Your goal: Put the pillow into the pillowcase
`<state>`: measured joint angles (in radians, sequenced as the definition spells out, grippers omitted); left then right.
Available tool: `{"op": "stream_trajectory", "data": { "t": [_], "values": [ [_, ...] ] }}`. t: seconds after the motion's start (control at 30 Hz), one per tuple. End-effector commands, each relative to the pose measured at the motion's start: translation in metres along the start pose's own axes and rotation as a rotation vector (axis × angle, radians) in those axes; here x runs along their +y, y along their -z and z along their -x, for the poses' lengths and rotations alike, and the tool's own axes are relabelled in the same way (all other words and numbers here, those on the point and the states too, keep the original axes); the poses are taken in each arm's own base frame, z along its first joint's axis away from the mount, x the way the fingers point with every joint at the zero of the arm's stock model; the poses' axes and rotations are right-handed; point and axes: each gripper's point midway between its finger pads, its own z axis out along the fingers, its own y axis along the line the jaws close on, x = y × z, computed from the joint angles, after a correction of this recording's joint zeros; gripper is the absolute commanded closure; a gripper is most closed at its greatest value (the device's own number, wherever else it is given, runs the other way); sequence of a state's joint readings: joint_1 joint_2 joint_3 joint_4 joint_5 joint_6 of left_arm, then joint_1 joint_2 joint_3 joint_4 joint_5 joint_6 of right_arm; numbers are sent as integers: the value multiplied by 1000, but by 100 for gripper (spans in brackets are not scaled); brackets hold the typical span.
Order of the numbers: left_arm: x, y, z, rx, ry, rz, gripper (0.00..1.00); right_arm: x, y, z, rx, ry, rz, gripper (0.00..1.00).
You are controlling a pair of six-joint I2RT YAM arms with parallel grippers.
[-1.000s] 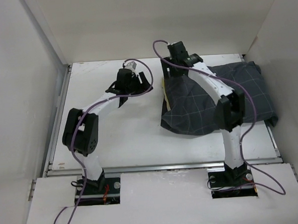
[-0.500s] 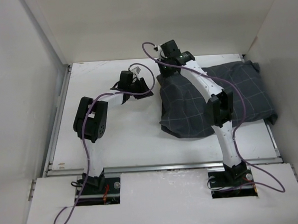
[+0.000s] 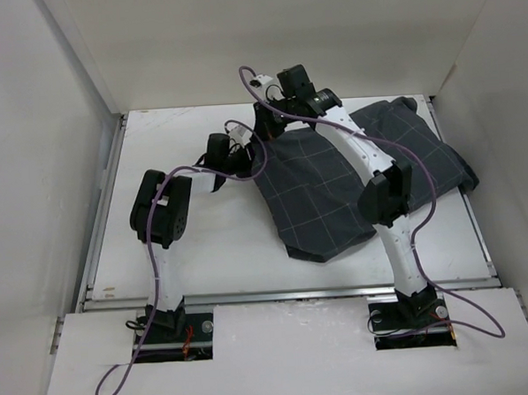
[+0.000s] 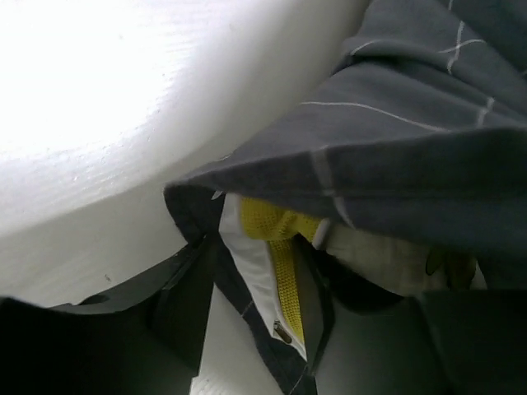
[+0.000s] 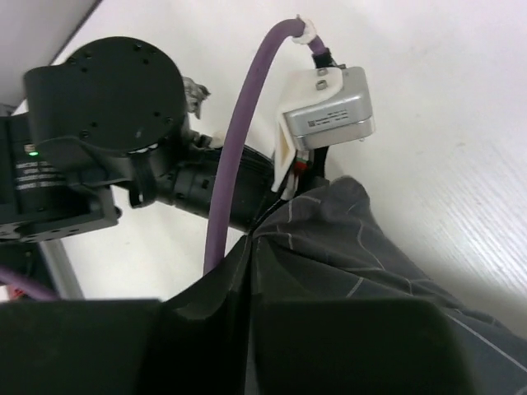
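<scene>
The dark grid-lined pillowcase (image 3: pixel 335 194) lies bulging across the right half of the table. Its upper-left corner is pulled up by my right gripper (image 3: pixel 265 127), which is shut on that fabric (image 5: pixel 354 247); the cloth puckers into the closed jaws (image 5: pixel 251 271). My left gripper (image 3: pixel 242 159) is at the case's left edge. In the left wrist view its fingers (image 4: pixel 263 280) close on the case's hem (image 4: pixel 272 354), together with the pillow's yellow band (image 4: pixel 268 222) and cream cover (image 4: pixel 379 259). From above the pillow is hidden inside the case.
White walls (image 3: pixel 55 102) enclose the table on three sides. A metal rail (image 3: pixel 287 294) runs along the front edge. Purple cables (image 3: pixel 245 83) loop off both arms. The left arm's wrist (image 5: pixel 99 107) and camera (image 5: pixel 329 107) sit close to my right gripper.
My right gripper shut on the pillowcase's corner and drew it left and up, shifting the whole case leftward. My left gripper moved down to the case's edge and narrowed on it.
</scene>
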<state>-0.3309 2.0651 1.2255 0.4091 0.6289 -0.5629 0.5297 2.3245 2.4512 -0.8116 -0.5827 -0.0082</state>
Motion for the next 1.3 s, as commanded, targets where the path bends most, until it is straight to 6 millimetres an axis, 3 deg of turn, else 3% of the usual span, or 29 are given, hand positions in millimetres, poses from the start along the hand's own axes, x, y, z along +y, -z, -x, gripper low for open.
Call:
{"op": "stream_trajectory", "data": {
  "t": [0.0, 0.03, 0.07, 0.13, 0.17, 0.2, 0.23, 0.27, 0.3, 0.33, 0.37, 0.4, 0.47, 0.5, 0.53, 0.6, 0.63, 0.67, 0.7, 0.8, 0.87, 0.9, 1.03, 1.1, 1.13, 1.17, 1.23, 1.27],
  "values": [
    [-41, 14, 28, -90, -37, -93, 60, 80, 12, 35, -99, 61, 275, 88],
    [-34, 16, 28, -85, -22, -77, 60, 74, 9, 32, -87, 48, 249, 79],
    [-26, 22, 28, -87, -2, -50, 60, 66, 4, 20, -47, 13, 209, 62],
    [8, 48, 24, -106, 115, 35, 61, 55, 10, 23, -49, 5, 116, 50],
    [20, 60, 25, -127, 146, 64, 65, 37, 9, 15, -34, -12, 16, 33],
    [39, 85, 22, -165, 196, 116, 66, 30, 19, 16, -39, -13, -60, 25],
    [49, 97, 19, -180, 220, 153, 66, 36, 29, 24, -60, -1, -59, 20],
    [55, 107, 19, -201, 235, 183, 66, 29, 33, 21, -61, -5, -109, 9],
    [64, 116, 21, -232, 230, 241, 66, 25, 41, 22, -67, 1, -131, 6],
    [57, 126, 28, -256, 206, 258, 66, 34, 57, 30, -93, 14, -138, 3],
    [59, 131, 22, -237, 213, 288, 64, 27, 67, 33, -107, 11, -173, 3],
    [54, 132, 20, -228, 177, 286, 60, 16, 71, 21, -87, -29, -207, 2],
    [27, 134, 25, -236, 109, 247, 51, 13, 97, 23, -122, -80, -267, 2],
    [16, 132, 23, -227, 76, 223, 43, -5, 100, 4, -96, -120, -326, 2],
    [7, 131, 15, -204, 55, 205, 37, -3, 122, 13, -152, -120, -355, 2],
    [-24, 124, 5, -185, -28, 147, 24, -14, 141, 5, -188, -173, -405, 2],
    [-35, 121, 2, -182, -48, 125, 17, -20, 138, -13, -176, -181, -428, 2],
    [-41, 117, 0, -182, -64, 115, 5, -14, 161, -8, -230, -184, -452, 2],
    [-51, 110, -6, -170, -85, 89, 0, -26, 165, -29, -210, -215, -510, 2],
    [-53, 91, -3, -154, -82, 76, 0, -23, 194, -41, -241, -232, -586, 1],
    [-56, 79, -2, -140, -76, 54, 0, -33, 204, -67, -210, -276, -648, 1],
    [-51, 66, -11, -96, -66, 47, 0, -27, 214, -67, -232, -269, -657, 1],
    [-73, 33, -11, -60, -86, -17, 0, -35, 245, -89, -254, -322, -756, 1],
    [-81, 22, -9, -59, -92, -44, 48, -39, 258, -96, -261, -332, -807, 1],
    [-77, 15, -13, -34, -73, -50, 88, -41, 266, -103, -260, -343, -830, 1],
    [-81, 13, -6, -44, -71, -59, 100, -40, 271, -102, -270, -340, -843, 1],
    [-70, 17, 7, -96, -65, -18, 100, -44, 281, -110, -261, -352, -896, 1],
    [-59, 34, 26, -155, -41, 18, 100, -43, 286, -109, -276, -349, -907, 1]
  ]
}}
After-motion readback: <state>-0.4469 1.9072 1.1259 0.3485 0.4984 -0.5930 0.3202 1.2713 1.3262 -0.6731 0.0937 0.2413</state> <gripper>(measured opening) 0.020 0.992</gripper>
